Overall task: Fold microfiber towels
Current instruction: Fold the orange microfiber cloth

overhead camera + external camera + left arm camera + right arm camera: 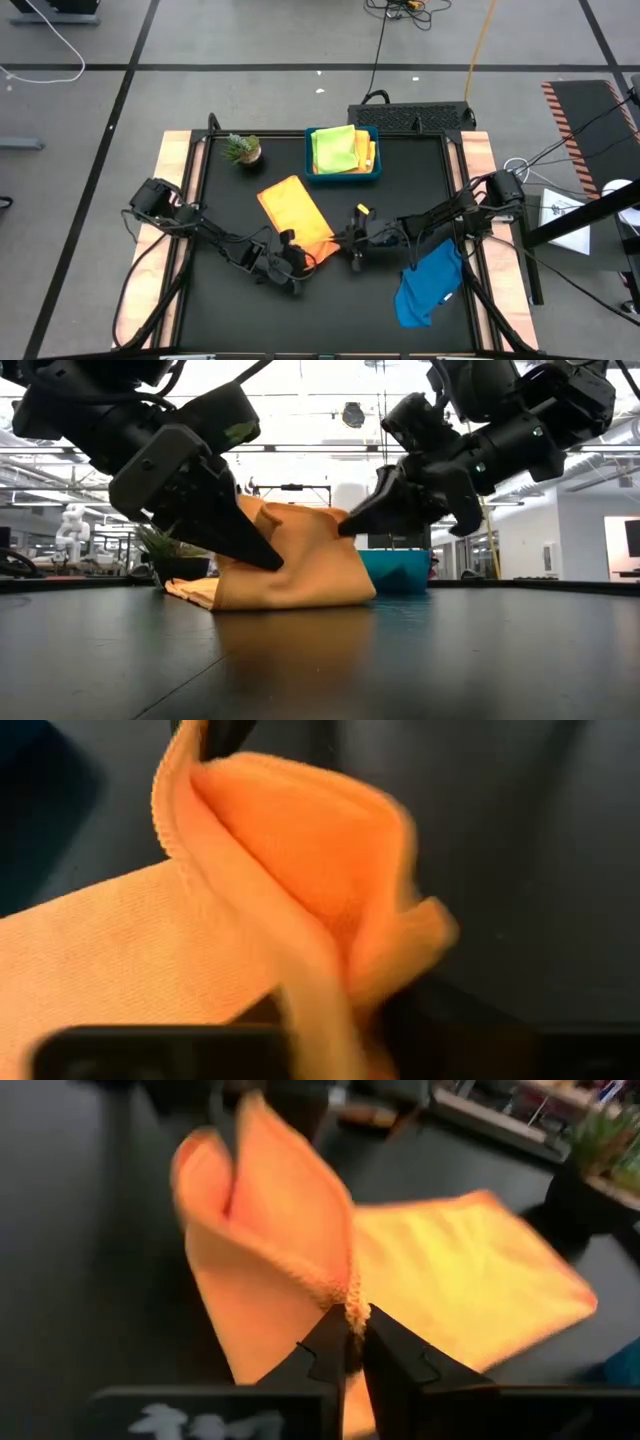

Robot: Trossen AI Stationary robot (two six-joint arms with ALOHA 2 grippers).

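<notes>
Black worktop (220,210): your left pincer (291,268) and right pincer (352,238) each clamp a near corner of the soft orange microfiber towel (296,215), mid-fold. Crumpled blue microfiber towel (430,285) remains unfolded; yellow-green cloths (335,148) lie in the blue tray (345,173).

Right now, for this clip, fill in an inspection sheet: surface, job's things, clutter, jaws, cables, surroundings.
Surface: black table, wooden side rails.
Job's things: orange towel mid-table, near edge lifted; blue towel crumpled near right rail; green towel and yellow towel in blue tray.
Clutter: potted plant at far left.
Jaws: left gripper and right gripper both shut on orange towel's edge.
Cables: bundles along both arms; loose ones on the floor beyond.
Surroundings: open workshop, grey floor; no person seen.
</notes>
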